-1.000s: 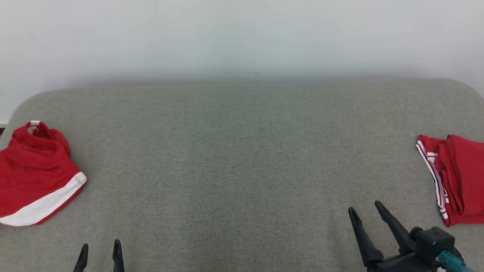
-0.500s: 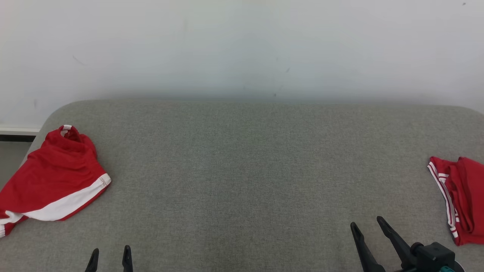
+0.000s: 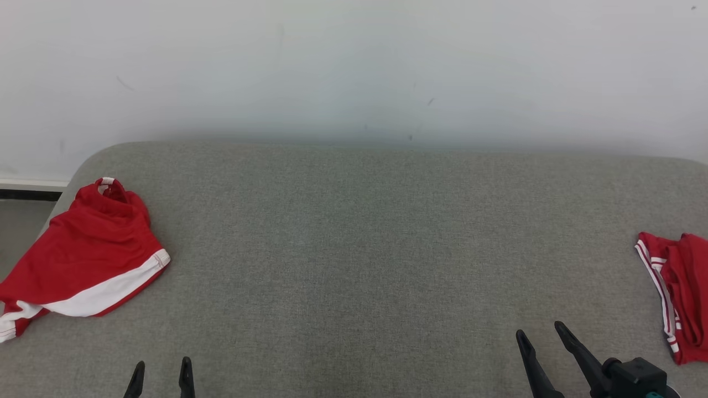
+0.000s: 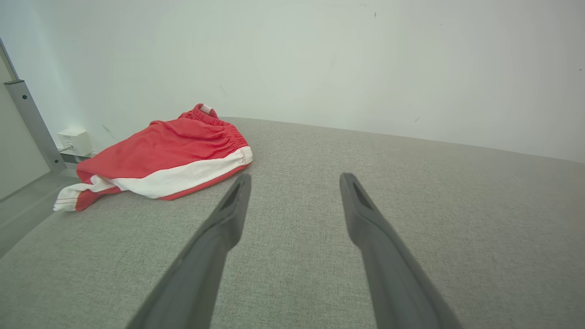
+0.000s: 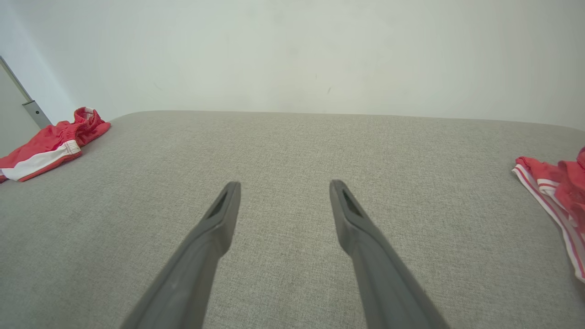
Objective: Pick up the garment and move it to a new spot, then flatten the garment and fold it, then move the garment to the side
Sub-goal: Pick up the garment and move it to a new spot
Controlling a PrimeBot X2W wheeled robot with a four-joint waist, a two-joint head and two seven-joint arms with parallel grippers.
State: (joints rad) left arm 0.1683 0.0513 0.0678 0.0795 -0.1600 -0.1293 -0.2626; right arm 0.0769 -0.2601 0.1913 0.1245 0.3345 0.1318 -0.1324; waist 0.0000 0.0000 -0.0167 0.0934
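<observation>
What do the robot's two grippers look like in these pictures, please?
The left gripper and right gripper each have two long, dark, matte fingers tapering to narrow tips, with a slim slot near each tip. Behind the right gripper sits a black blocky housing with a teal fitting.

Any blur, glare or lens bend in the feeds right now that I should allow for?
Head view: soft even light, no glare; the striped garment is cut by the right edge. Left wrist view: wide-angle bend bows the grey surface; the left pincer looks soft up close, the red-and-white garment sharp. Right wrist view: same bend, reds washed paler.
</observation>
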